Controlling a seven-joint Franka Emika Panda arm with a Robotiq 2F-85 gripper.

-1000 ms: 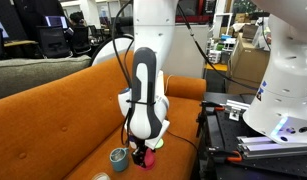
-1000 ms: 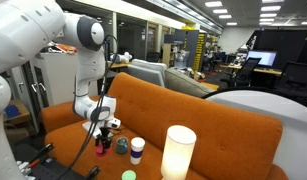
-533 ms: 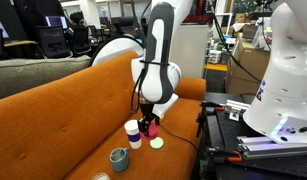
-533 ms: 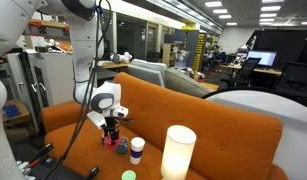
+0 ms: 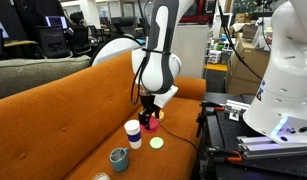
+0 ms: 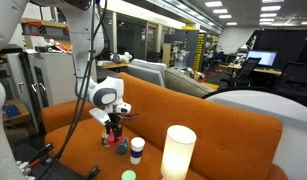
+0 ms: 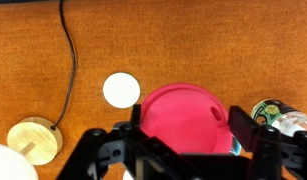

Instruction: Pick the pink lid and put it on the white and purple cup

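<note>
The pink lid (image 7: 183,115) is pinched in my hand (image 5: 149,122), just beside the white and purple cup (image 5: 132,133) and not on it. On the orange surface (image 7: 193,40) below lie a pale disc (image 7: 121,90) and a grey cup (image 5: 119,157)

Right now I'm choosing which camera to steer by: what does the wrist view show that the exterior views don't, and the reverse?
Both the wrist view and an exterior view: a round wooden disc on the sofa. Both, but only slivers in the wrist view: the white and purple cup standing beside the gripper, and a grey-teal cup. Shared: the pink lid held between the fingers, a pale flat disc, the orange sofa.
</note>
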